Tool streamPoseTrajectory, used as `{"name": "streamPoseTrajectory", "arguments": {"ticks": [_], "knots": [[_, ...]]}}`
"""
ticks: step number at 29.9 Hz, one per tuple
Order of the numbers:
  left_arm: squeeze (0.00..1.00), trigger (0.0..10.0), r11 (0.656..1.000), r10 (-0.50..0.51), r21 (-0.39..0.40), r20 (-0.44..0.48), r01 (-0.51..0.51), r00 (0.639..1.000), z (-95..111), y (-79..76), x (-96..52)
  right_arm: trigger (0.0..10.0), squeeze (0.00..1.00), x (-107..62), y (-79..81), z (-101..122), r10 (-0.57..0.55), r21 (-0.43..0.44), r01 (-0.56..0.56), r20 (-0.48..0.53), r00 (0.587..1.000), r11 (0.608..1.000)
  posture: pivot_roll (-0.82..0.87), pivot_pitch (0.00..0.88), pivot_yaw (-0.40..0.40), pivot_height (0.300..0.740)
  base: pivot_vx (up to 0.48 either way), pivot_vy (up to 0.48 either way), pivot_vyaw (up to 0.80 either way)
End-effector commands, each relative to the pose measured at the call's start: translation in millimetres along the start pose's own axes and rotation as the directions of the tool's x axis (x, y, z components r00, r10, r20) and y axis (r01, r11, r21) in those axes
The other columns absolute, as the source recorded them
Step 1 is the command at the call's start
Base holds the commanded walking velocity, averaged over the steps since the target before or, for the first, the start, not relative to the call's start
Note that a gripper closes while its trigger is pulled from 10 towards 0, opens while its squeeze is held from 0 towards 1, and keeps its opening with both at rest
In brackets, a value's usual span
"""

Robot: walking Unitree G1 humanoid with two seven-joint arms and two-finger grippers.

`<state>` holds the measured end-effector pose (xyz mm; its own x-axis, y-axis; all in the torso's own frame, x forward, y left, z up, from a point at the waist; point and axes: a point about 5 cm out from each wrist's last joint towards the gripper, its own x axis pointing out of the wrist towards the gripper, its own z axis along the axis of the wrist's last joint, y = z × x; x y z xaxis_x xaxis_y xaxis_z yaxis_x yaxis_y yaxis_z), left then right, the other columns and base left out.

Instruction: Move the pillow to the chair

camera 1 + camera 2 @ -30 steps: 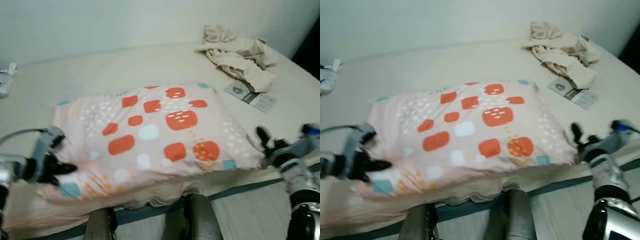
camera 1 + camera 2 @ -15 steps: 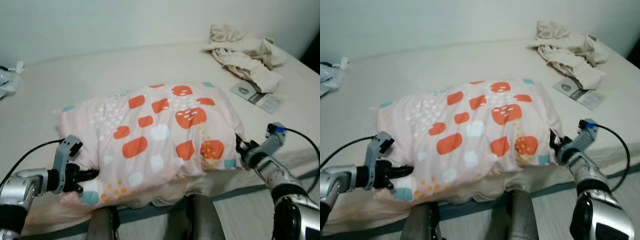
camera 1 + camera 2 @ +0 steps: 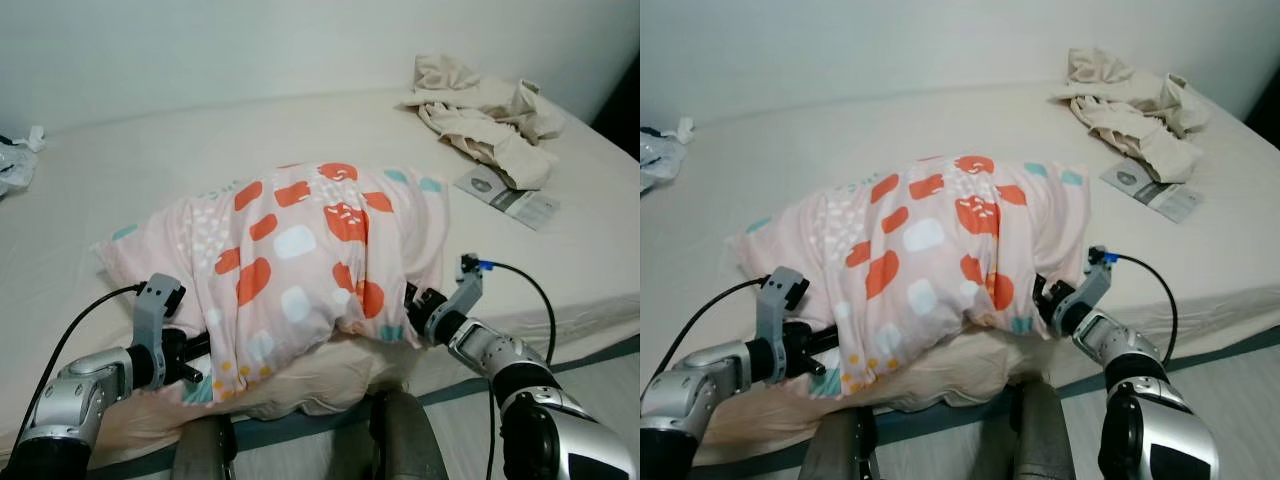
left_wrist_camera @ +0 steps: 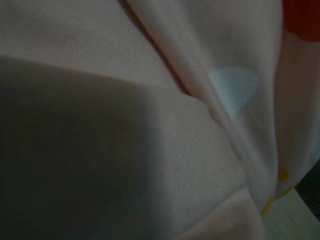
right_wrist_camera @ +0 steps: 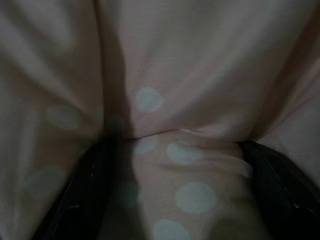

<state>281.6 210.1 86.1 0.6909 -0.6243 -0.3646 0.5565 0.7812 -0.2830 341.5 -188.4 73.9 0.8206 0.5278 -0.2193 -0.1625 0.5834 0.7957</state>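
Note:
The pink pillow with red, white and teal patches lies on the bed near its front edge, bunched into a tall hump. My left gripper presses into its left end, buried in the fabric. My right gripper pushes against its right end. In the right wrist view the black fingers stand wide apart, open, with pillow cloth bulging between them.
The cream bed stretches back to a white wall. A crumpled beige cloth and a booklet lie at the back right. A white item sits at the left edge. My legs stand against the bed front.
Both grippers have come inward against the pillow's ends. The pillow, flat and wide before, is now squeezed narrower and humped up between them.

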Motion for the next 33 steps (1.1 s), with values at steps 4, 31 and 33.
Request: {"name": "streamPoseTrajectory", "arguments": {"ticks": [4, 31, 33], "knots": [[0.00, 0.0, 0.991, -0.122, -0.051, 0.032, 0.123, 0.992, -8, -33.8, 23.7, 5.1, 0.00, 17.3, 13.9, -50, 0.086, -0.076, -0.106, -0.222, 0.971, 0.991, 0.06, 0.162, -0.023, 0.571, 0.000, 0.000, 0.00], [0.00, 0.0, 0.985, 0.114, -0.164, 0.338, -0.061, 0.934, 14, -50.8, 26.1, 0.0, 0.00, 38.4, 63.6, -14, 0.110, -0.481, -0.037, 0.124, 0.986, 0.876, 0.06, 0.092, -0.040, 0.571, 0.000, 0.000, 0.00], [0.00, 0.0, 0.980, 0.156, -0.178, 0.378, -0.094, 0.912, 21, -49.2, 26.2, 0.0, 0.00, 40.9, 74.2, -13, 0.146, -0.513, -0.050, 0.148, 0.978, 0.857, 0.06, 0.092, -0.040, 0.571, 0.000, 0.000, 0.00]]}}
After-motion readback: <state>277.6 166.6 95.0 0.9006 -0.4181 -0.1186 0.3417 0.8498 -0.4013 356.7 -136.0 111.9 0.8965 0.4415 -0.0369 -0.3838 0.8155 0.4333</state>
